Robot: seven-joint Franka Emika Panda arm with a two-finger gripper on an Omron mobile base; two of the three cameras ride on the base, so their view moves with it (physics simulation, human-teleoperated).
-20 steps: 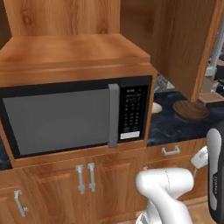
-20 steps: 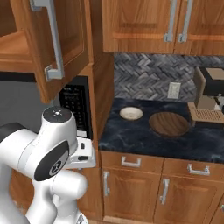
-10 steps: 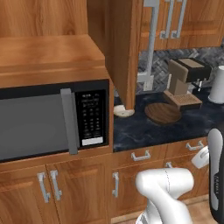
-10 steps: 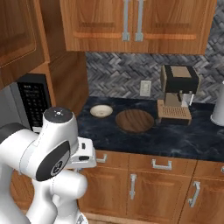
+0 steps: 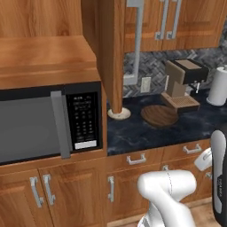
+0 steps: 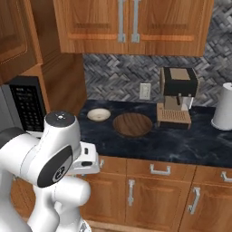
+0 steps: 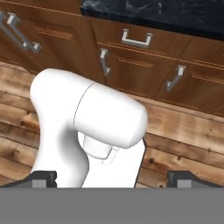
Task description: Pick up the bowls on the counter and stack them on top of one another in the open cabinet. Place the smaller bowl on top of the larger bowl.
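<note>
The smaller bowl (image 6: pixel 99 114), cream-white, sits on the dark counter (image 6: pixel 181 145) just left of the larger bowl (image 6: pixel 132 124), a wide brown wooden one. In the left base view the smaller bowl (image 5: pixel 119 114) is partly hidden behind the cabinet door's edge, with the larger bowl (image 5: pixel 159 115) to its right. The open cabinet's shelf floor (image 5: pixel 44 60) lies above the microwave, its tall door (image 5: pixel 111 53) swung out. My gripper (image 7: pixel 113 178) hangs low in front of the base, pointing at the floor, far from both bowls. It is open, its fingertips (image 7: pixel 43 177) wide apart with nothing between them.
A microwave (image 5: pixel 44 126) fills the space under the open cabinet. A coffee machine (image 6: pixel 176 97) with a wooden tray stands right of the bowls, and a white cylinder (image 6: pixel 224 106) farther right. Drawers and doors with grey handles (image 7: pixel 136 39) run under the counter.
The whole picture has slid left, so the base has driven to the right. The microwave went toward the left edge and the coffee machine came into view. The gripper stays open.
</note>
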